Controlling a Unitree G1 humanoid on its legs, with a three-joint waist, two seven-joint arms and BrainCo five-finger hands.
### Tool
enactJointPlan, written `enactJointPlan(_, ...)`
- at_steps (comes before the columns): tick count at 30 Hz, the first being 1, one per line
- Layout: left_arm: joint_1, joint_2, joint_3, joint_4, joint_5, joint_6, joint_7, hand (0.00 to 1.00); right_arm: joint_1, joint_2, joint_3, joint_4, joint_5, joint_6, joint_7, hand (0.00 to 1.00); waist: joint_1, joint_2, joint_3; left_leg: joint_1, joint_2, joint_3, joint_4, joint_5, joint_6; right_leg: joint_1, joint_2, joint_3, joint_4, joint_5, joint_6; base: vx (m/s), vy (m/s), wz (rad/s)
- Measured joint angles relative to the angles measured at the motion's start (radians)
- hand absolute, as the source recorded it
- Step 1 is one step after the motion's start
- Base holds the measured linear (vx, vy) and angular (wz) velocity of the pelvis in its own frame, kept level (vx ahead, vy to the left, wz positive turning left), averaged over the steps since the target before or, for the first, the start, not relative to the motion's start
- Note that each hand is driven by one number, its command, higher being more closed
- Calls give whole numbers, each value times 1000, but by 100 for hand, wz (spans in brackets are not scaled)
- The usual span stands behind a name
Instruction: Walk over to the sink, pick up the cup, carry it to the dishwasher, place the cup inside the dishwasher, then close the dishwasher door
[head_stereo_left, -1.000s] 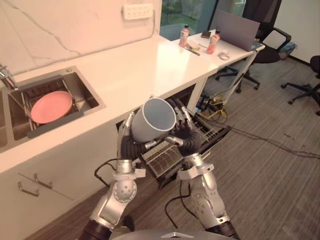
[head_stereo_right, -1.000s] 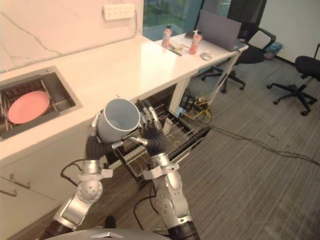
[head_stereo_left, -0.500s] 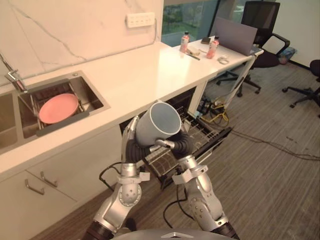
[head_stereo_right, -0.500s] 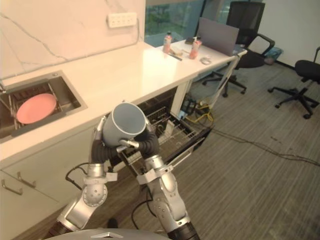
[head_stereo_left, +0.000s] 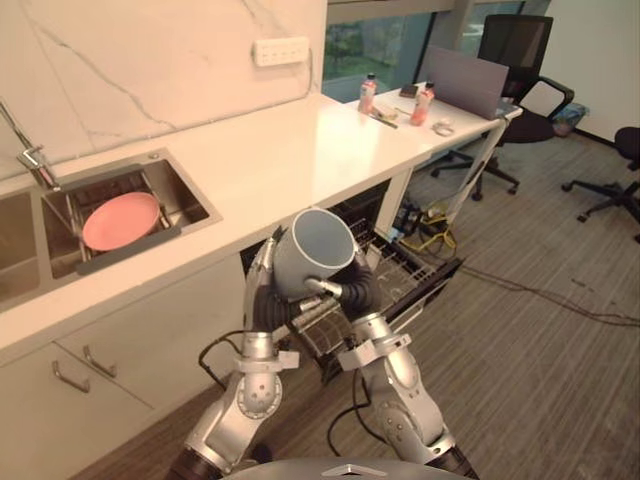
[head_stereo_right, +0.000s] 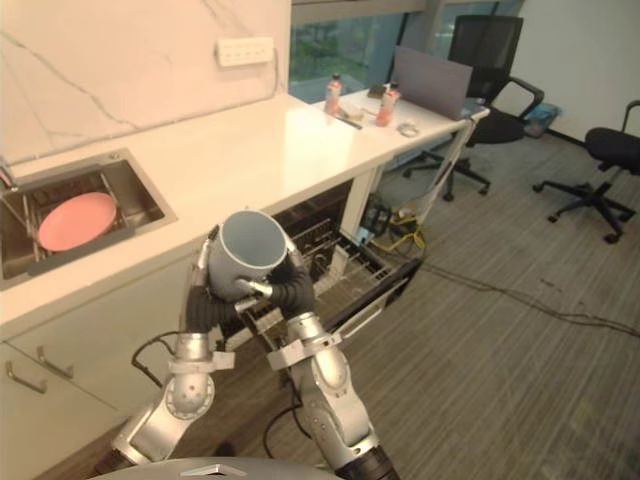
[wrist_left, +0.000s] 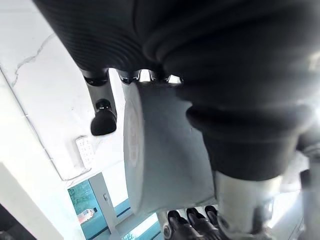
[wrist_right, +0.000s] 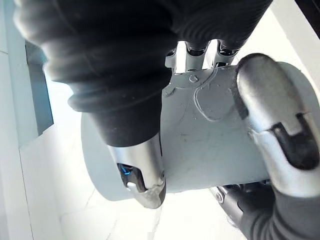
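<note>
Left eye view: the cup (head_stereo_left: 315, 248) is up in the air just off the counter's (head_stereo_left: 290, 150) front edge, with its mouth tilted toward the camera. Both hands clasp it. The left hand (head_stereo_left: 262, 295) curls round its left side, the right hand (head_stereo_left: 358, 288) round its right side and underside. Behind and below, the dishwasher (head_stereo_left: 365, 203) stands open under the counter with its wire rack (head_stereo_left: 408, 265) drawn out. The floor (head_stereo_left: 540, 350) to the right is open. The cup and hands hide the rack's near part. Well apart to the left, a pink plate (head_stereo_left: 120, 220) lies in the sink (head_stereo_left: 190, 200).

Right eye view: cables (head_stereo_right: 400, 225) bunch on the floor just past the rack. Office chairs (head_stereo_right: 600, 160) stand well apart. A laptop (head_stereo_right: 435, 85) and bottles (head_stereo_right: 334, 93) sit at the counter's far end.

Left wrist view: the cup's grey wall lies against the palm. The thumb (wrist_left: 104, 119) is beside it, but contact is hard to make out. The left hand's own dark cover hides part of the cup.

Right wrist view: the thumb (wrist_right: 277, 125) lies across the cup's wall and the fingers (wrist_right: 200, 50) hook over its far side.
</note>
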Motion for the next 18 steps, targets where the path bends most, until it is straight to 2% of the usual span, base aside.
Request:
enactJointPlan(11,28,-5,26,31,-39,4,7,0,9,31,-108,0,3,-7,-63,100,-6,4,-2,-2,1,-4,0,3,0,0,4,1,0,0,1,0,0,0)
enactJointPlan(16,38,-10,99,43,-104,6,13,0,17,47,-178,-1,2,-18,-102,100,-8,5,-3,-1,1,-12,0,5,0,5,4,-7,-1,1,0,1,0,5)
enactJointPlan(18,49,-24,147,81,-192,-15,-15,0,33,46,-234,0,1,-13,-105,100,-5,5,-3,0,0,-20,0,7,0,12,4,-15,-2,1,0,7,1,10)
